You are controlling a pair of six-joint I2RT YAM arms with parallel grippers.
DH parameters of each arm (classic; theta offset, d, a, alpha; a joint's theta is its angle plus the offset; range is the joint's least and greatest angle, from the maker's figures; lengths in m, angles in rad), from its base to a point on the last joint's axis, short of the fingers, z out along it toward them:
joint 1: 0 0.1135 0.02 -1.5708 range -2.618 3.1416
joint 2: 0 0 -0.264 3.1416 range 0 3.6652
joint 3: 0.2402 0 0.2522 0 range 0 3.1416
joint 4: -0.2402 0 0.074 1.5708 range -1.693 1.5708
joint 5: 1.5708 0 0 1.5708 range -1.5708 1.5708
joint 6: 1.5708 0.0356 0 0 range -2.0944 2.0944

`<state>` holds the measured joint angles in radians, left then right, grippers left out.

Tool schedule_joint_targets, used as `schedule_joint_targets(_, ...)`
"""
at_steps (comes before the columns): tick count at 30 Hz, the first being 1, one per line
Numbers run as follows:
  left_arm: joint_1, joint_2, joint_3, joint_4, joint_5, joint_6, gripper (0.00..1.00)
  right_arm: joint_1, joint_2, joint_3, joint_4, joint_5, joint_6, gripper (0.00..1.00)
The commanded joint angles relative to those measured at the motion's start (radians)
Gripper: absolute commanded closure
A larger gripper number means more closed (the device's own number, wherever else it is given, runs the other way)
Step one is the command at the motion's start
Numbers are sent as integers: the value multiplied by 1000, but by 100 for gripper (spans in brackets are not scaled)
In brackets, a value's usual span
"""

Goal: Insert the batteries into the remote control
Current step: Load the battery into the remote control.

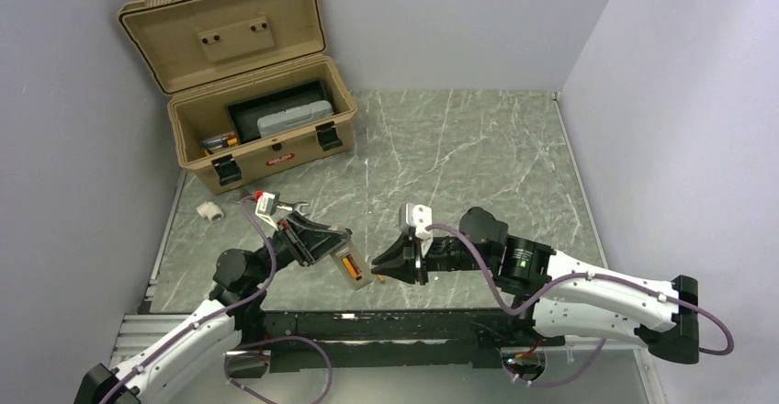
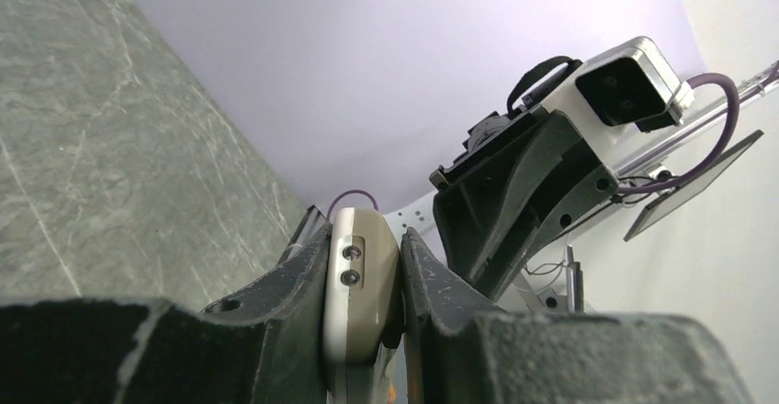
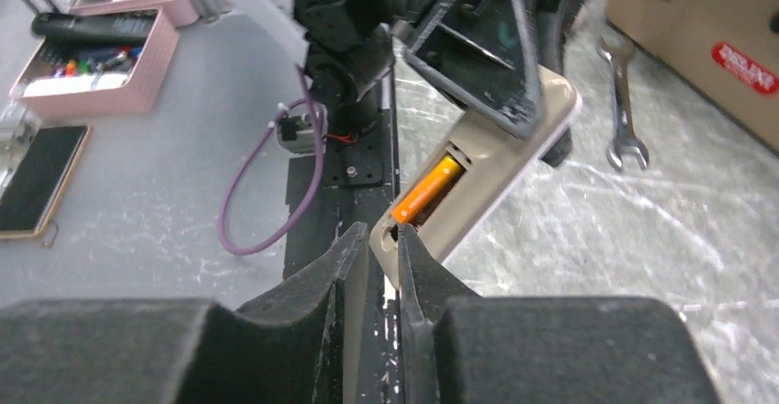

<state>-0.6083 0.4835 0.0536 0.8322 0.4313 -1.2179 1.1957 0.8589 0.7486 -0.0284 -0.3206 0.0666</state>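
On the marble-patterned surface (image 1: 478, 147), an open tan case (image 1: 248, 83) stands at the far left, with a small white block (image 1: 211, 209) and a wrench (image 1: 292, 207) lying in front of it. To their right, the left tool (image 1: 333, 250) is clamped on the remote control (image 1: 354, 275) and holds it above the surface. From overhead, the remote's long axis runs diagonally from the left tool down toward the near edge. Its free end points at the right tool (image 1: 384, 266), which meets it from the right. The battery recess faces up, and one orange battery (image 1: 348, 268) lies in it along the remote's length. The left wrist view shows what the overhead view does not: both left fingers (image 2: 276, 312) press the remote's broad faces, two small dark round marks show on its pale edge, and the right arm's wrist camera (image 2: 634, 78) looms just beyond. The right wrist view alone shows the recess up close, with the battery's orange end toward the remote's lower end. That end sits right at the tips of the right tool's fingers (image 3: 354, 275), which stand a thin gap apart. They pinch nothing. A pink tray (image 3: 152, 55) of small coloured items sits off the surface at the left of that view.
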Motion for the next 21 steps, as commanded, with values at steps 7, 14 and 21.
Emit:
schedule_joint_targets(7,0,-28,79,-12,53,-26,100,-22,50,68,54,-153,-167,79)
schedule_joint_targets(14,0,-47,103,-39,85,-1,100,-125,4,-15,142,-115,20,23)
schedule_joint_targets(21,-1,-19,114,7,121,8,100,-255,72,-54,300,-344,317,16)
